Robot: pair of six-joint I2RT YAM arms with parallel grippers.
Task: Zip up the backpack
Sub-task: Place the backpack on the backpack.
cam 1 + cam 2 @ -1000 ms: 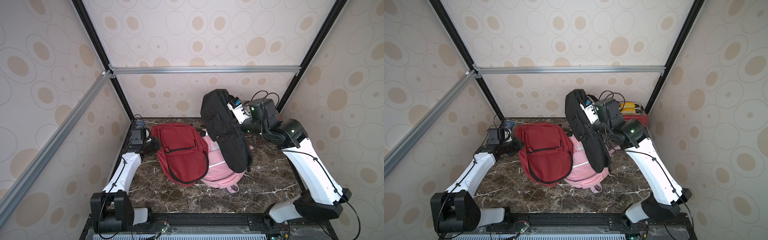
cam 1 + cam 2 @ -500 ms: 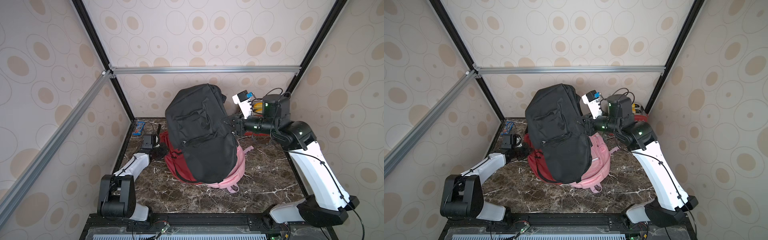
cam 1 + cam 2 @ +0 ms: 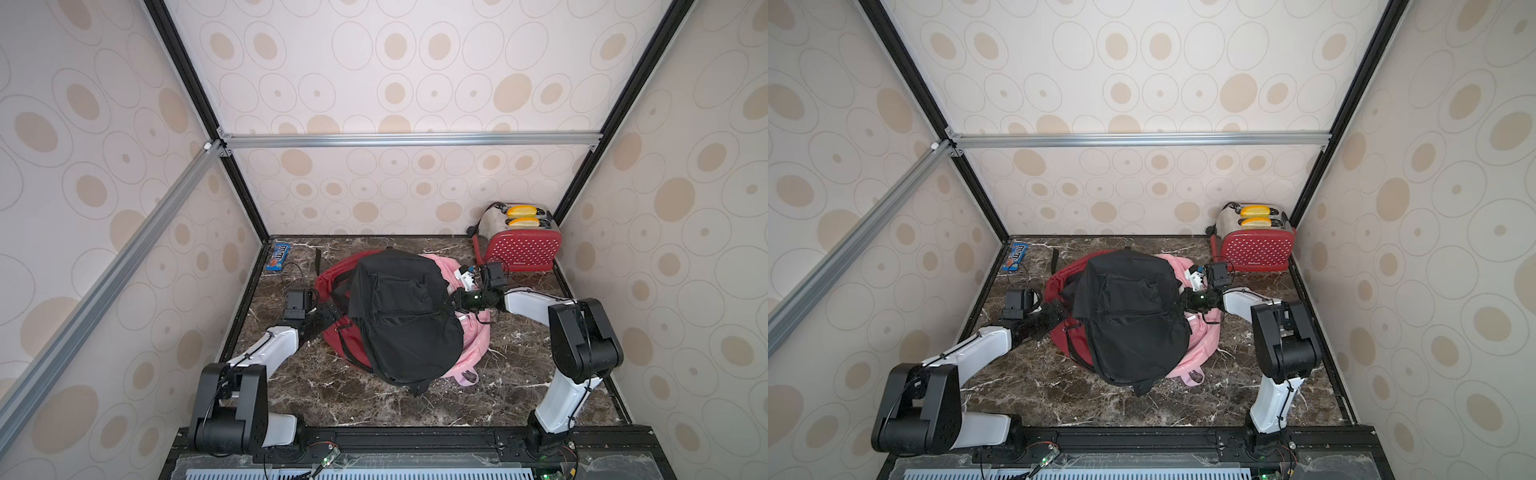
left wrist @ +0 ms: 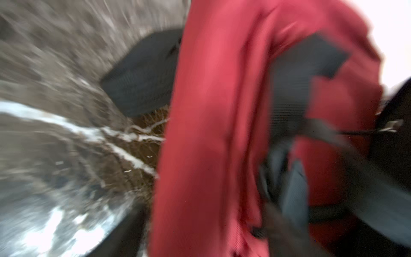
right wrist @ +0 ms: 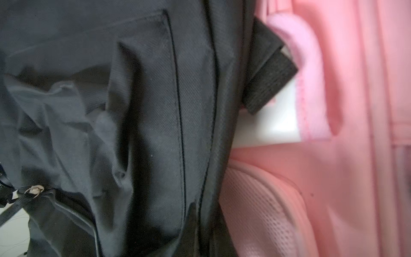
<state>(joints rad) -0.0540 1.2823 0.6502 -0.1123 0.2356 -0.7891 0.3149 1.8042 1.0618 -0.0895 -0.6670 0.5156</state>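
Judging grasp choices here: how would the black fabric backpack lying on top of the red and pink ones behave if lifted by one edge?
Probably floppy: the black fabric backpack drapes over the red backpack and pink backpack, creased in the right wrist view. Likely light: it looks slack, not stuffed. Lifted by an edge, it would probably sag and swing.

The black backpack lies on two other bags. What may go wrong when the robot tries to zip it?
1. The black backpack rests on the red backpack and pink backpack, a soft pile; pulling its zipper pull may drag the bag instead of closing it.
2. The left gripper sits beside the red backpack's straps and might catch one.
3. The right gripper works close to the toaster; a wide swing may bump it.
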